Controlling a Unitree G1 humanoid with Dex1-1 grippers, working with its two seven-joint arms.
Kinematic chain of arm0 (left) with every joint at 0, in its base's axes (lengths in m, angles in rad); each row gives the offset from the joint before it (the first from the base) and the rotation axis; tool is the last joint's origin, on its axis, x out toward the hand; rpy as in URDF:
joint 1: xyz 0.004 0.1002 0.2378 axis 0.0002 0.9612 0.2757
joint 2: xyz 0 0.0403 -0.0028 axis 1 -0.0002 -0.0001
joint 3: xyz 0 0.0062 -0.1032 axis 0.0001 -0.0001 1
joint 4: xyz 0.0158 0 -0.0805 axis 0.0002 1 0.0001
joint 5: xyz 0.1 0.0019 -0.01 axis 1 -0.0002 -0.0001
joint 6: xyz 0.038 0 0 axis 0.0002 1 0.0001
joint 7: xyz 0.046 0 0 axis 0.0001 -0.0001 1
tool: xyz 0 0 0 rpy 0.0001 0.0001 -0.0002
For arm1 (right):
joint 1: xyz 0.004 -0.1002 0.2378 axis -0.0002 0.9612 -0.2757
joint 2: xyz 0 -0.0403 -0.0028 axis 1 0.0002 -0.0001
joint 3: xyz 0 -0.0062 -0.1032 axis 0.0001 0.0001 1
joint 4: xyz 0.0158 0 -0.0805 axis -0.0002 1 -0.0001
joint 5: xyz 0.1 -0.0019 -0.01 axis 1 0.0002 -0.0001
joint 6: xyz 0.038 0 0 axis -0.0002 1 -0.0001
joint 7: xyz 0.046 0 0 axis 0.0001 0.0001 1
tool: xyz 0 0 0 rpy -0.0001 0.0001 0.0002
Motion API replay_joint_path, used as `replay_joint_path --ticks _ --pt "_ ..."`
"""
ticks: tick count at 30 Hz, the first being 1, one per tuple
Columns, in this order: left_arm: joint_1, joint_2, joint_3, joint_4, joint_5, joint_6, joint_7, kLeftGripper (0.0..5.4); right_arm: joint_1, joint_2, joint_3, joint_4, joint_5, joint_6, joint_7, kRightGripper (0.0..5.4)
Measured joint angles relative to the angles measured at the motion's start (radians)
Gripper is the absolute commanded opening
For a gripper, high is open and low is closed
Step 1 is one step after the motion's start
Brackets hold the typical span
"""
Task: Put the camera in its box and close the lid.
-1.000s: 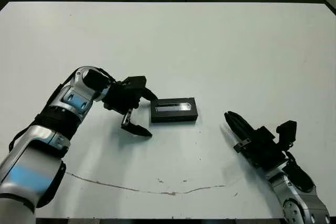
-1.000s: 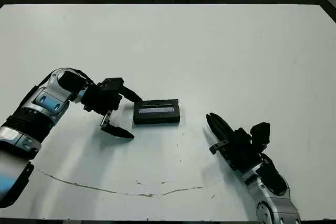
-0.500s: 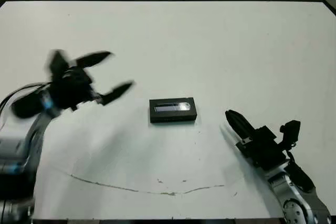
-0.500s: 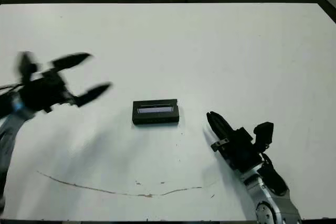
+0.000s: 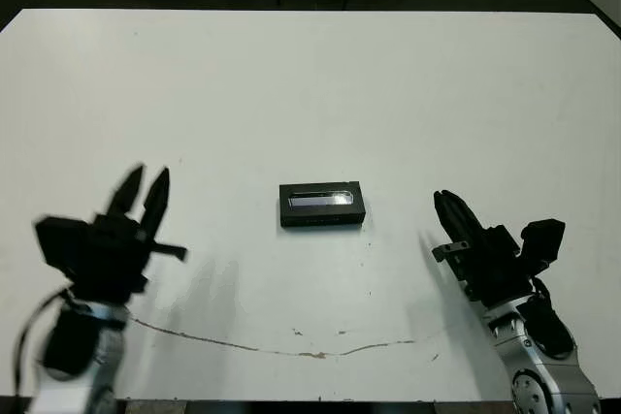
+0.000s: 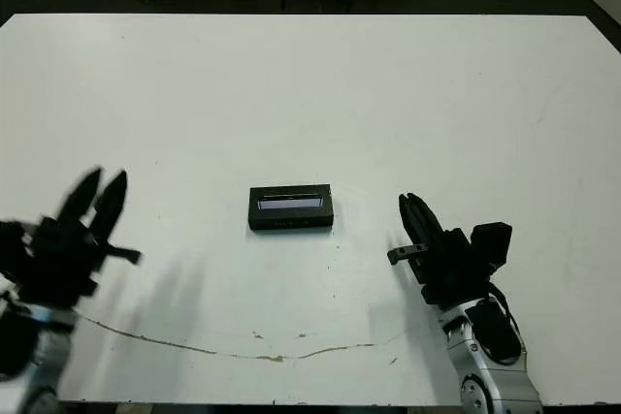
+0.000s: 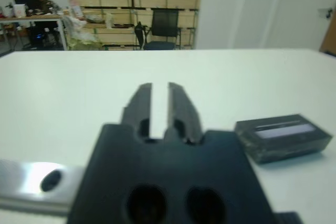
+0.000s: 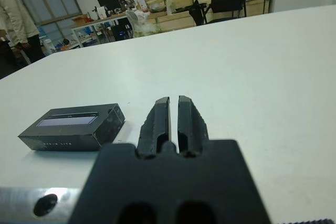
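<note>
The box (image 5: 322,205) is seen lying flat on the white table (image 5: 320,84), roughly midway between the left and right edges and somewhat nearer the front edge than the far one. The lid (image 5: 319,199) is seated on top of it, its long greyish glossy stripe facing up and running parallel to the front edge. With the lid on, nothing of the inside of the box can be seen, so whether the camera lies in it cannot be told.

The left gripper (image 5: 141,191) is held near the front left corner, well apart from the box, its two black fingers (image 7: 142,103) brought close together with only a narrow slit between them; nothing is held. The right gripper (image 5: 448,212) is held toward the front right part of the tabletop, near the box but not touching it, its fingers (image 8: 159,116) likewise pressed nearly together and empty. A thin brownish line (image 5: 291,346) is seen running along the tabletop near the front edge.
</note>
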Motion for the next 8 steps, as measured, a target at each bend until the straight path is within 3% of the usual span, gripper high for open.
replay_joint_path --ticks 4,8 --pt "0.020 -0.068 -0.036 0.047 0.012 -0.078 0.057 0.01 0.001 0.008 0.009 -0.006 -0.025 0.003 -0.031 0.00" --pt "0.027 -0.076 -0.061 0.050 0.029 -0.084 0.087 0.01 0.003 0.017 0.016 -0.013 -0.034 0.013 -0.053 0.00"
